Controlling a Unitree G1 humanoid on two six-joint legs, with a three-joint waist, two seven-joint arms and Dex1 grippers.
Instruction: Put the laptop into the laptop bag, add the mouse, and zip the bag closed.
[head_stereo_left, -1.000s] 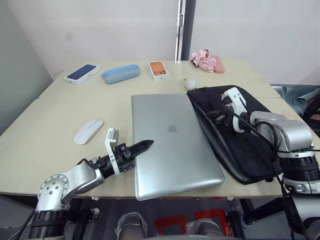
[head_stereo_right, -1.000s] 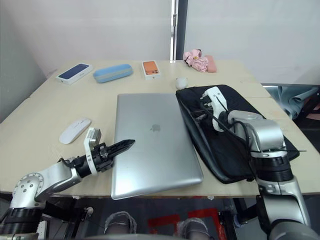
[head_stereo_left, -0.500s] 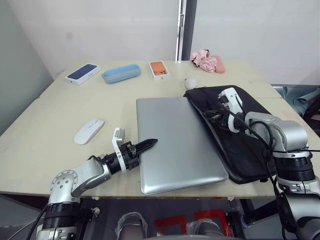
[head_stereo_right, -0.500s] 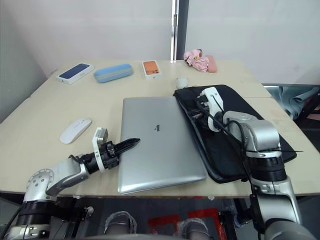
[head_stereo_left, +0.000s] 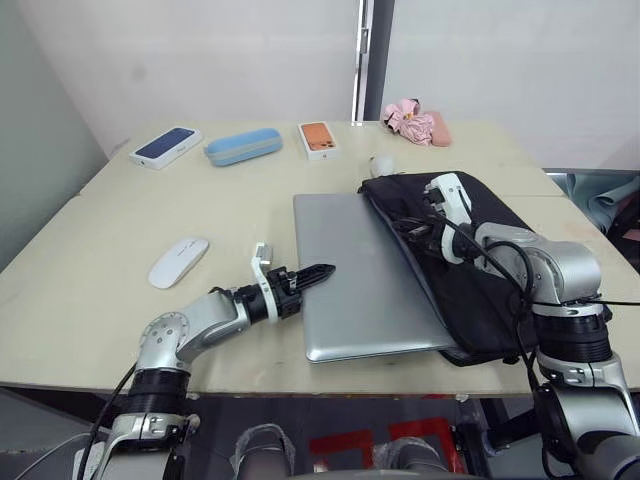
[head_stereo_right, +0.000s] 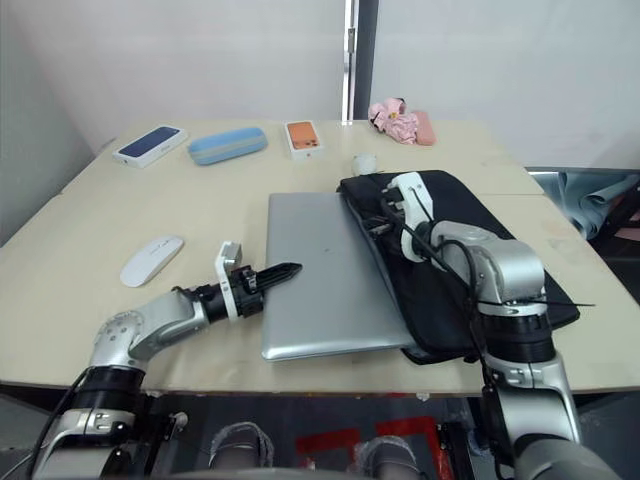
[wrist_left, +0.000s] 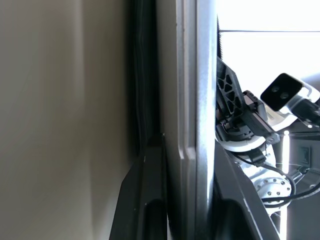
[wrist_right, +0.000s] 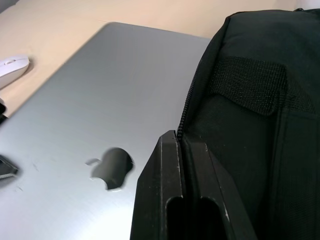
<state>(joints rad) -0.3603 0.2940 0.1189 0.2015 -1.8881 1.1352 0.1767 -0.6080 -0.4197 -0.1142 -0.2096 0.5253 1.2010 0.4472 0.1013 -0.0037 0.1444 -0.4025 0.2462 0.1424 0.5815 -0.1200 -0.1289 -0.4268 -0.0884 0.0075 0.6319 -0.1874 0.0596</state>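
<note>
Loading step in hand: the left gripper (head_stereo_left: 318, 272), clamped on the laptop (head_stereo_left: 360, 280) edge, feeds it partway into the laptop bag (head_stereo_left: 480, 275), whose zipper lip the right gripper (wrist_right: 182, 145) pinches; further pushing seems required.

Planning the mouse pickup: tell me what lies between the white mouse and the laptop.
Bare tabletop, plus the left gripper clamped on the laptop edge; the mouse sits apart, in the left eye view.

blue case (head_stereo_left: 241, 146), phone boxes (head_stereo_left: 316, 138), perhaps pink cloth (head_stereo_left: 413, 122)
</note>
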